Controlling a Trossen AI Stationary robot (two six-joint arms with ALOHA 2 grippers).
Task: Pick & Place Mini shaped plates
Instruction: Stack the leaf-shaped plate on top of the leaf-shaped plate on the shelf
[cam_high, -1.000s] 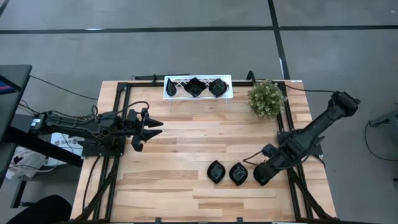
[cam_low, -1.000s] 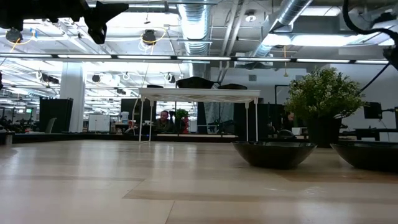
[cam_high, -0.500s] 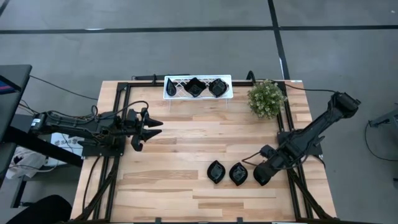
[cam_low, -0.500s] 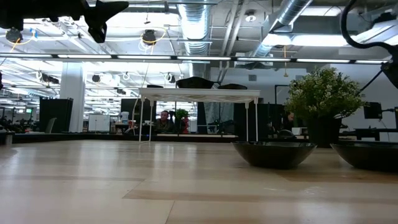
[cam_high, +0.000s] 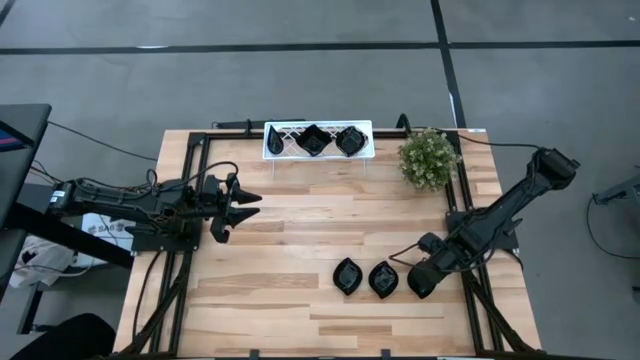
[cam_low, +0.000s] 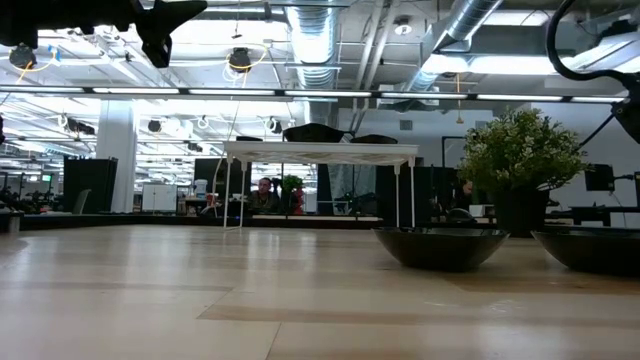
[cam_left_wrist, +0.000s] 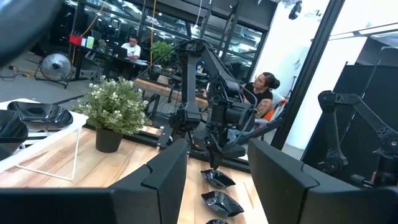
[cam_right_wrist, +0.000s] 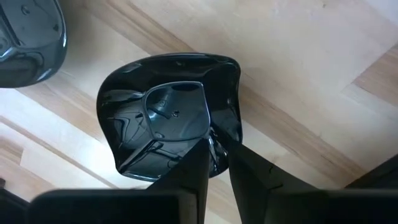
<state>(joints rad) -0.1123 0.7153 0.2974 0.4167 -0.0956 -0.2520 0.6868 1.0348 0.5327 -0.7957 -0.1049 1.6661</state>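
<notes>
Two glossy black mini plates (cam_high: 347, 276) (cam_high: 383, 279) lie on the wooden table near its front. My right gripper (cam_high: 418, 284) stands just to their right, slightly open over a third plate, a rounded square (cam_right_wrist: 171, 112); from above the gripper hides it. Three more black plates (cam_high: 313, 140) (cam_high: 351, 140) sit in the white lattice tray (cam_high: 275, 140) at the far edge. My left gripper (cam_high: 245, 205) is open and empty above the table's left side, and its fingers stand apart in the left wrist view (cam_left_wrist: 214, 180). My right gripper is at the rounded-square plate's rim (cam_right_wrist: 219, 134), not yet closed on it, one finger inside the dish and one outside. The fingers come from above, slanting from the table's right. The plate sits level, open side up, over the wood. Whether it touches the table I cannot tell.
A green potted plant (cam_high: 430, 158) stands at the far right, beside the tray. Black frame rails run along the table's left and right sides. Bare wood lies between my left gripper and the two plates. People sit in the room beyond the table.
</notes>
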